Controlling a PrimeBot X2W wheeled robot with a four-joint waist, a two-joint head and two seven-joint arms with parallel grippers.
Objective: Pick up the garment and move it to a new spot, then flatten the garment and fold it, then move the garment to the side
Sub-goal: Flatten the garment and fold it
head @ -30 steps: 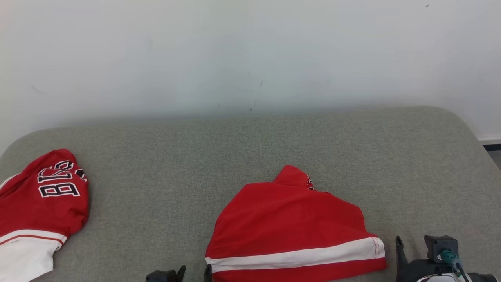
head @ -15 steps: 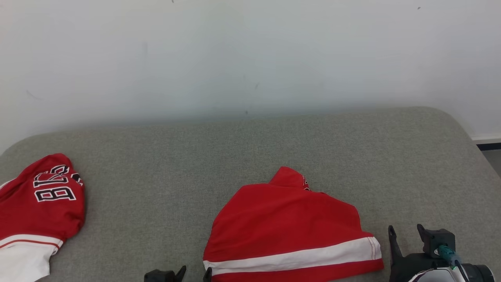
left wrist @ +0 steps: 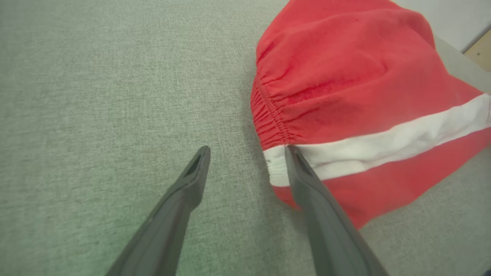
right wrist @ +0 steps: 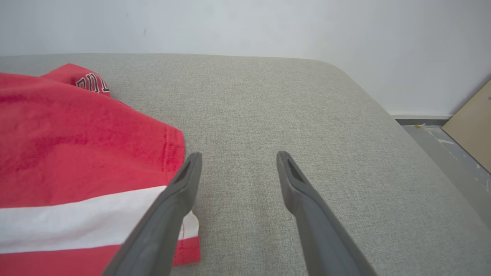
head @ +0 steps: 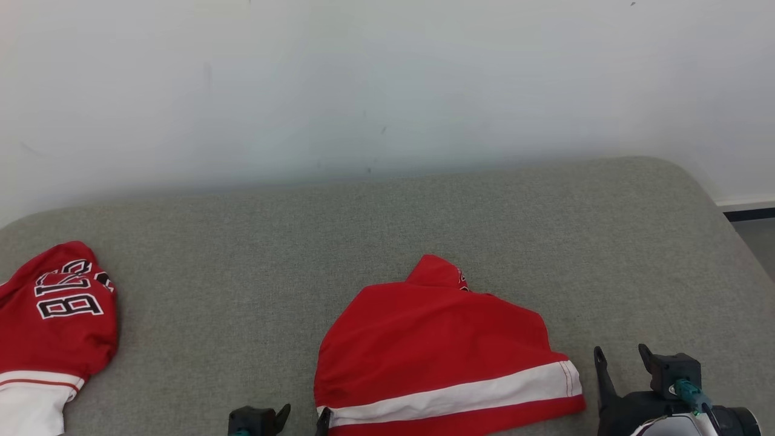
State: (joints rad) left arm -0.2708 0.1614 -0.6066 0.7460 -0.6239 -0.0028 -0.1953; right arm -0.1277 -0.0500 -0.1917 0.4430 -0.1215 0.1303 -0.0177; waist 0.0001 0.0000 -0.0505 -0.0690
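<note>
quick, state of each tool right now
left tool: open, holding nothing, at the edge of the red garment
right tool: open, holding nothing

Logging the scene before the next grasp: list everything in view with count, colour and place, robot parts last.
centre garment: one, red with a white stripe, near middle of the padded surface, between the two claws
left garment: one, red and white with black-and-white lettering, at the surface's left edge
padded surface: one, grey, under both garments
wall: one, white, behind the surface
floor: one, grey, past the surface's right end
board: one, tan, by the floor at the far right
left claw: one, dark, open, at the centre garment's left end
right claw: one, dark, open, at that garment's right end
</note>
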